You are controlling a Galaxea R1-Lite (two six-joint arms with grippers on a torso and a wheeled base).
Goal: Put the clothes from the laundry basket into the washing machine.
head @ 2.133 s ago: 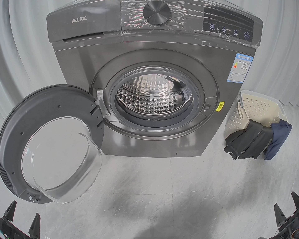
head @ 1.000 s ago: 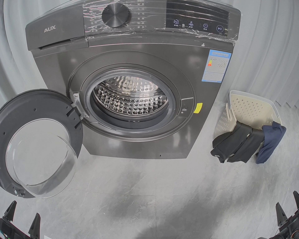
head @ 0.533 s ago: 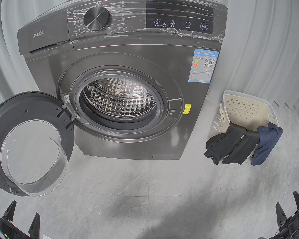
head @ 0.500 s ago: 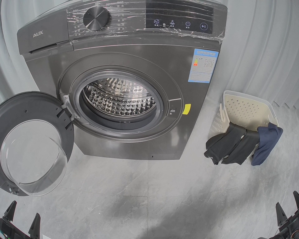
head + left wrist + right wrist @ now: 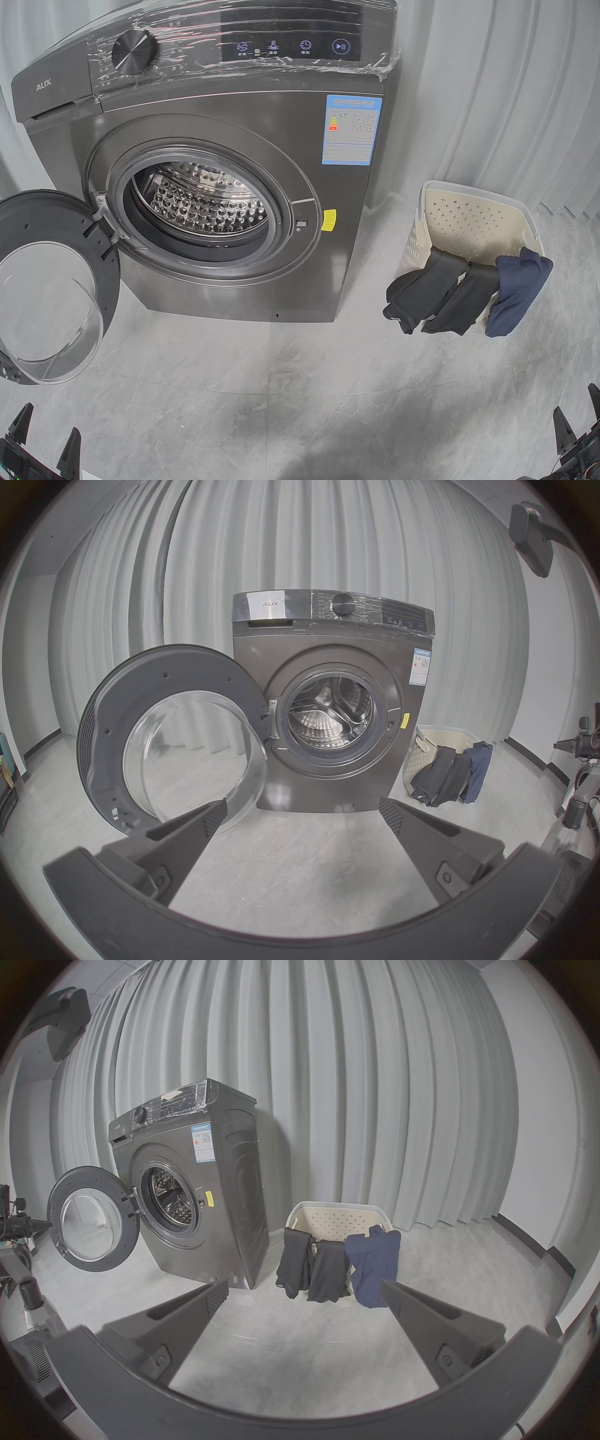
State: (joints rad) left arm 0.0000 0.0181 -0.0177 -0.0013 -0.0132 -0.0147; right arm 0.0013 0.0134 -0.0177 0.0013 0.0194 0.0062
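A grey washing machine (image 5: 206, 112) stands at the left with its round door (image 5: 50, 281) swung wide and the steel drum (image 5: 197, 200) bare inside. To its right a cream laundry basket (image 5: 478, 215) sits on the floor. Two dark grey garments (image 5: 431, 290) and a navy one (image 5: 515, 290) hang over its front rim. My left gripper (image 5: 45, 434) is open low at the left; my right gripper (image 5: 578, 412) is open low at the right. Both are far from the basket and hold nothing. The right wrist view faces the basket (image 5: 337, 1216) and clothes (image 5: 372, 1263).
Pale curtains (image 5: 500, 94) line the wall behind the machine and basket. Grey tiled floor (image 5: 312, 387) stretches between me and both. The open door (image 5: 169, 730) juts out toward my left side.
The whole head view has shifted: machine and basket now sit further left in the picture, so the camera has moved sideways to the right. Both grippers keep the same place in view.
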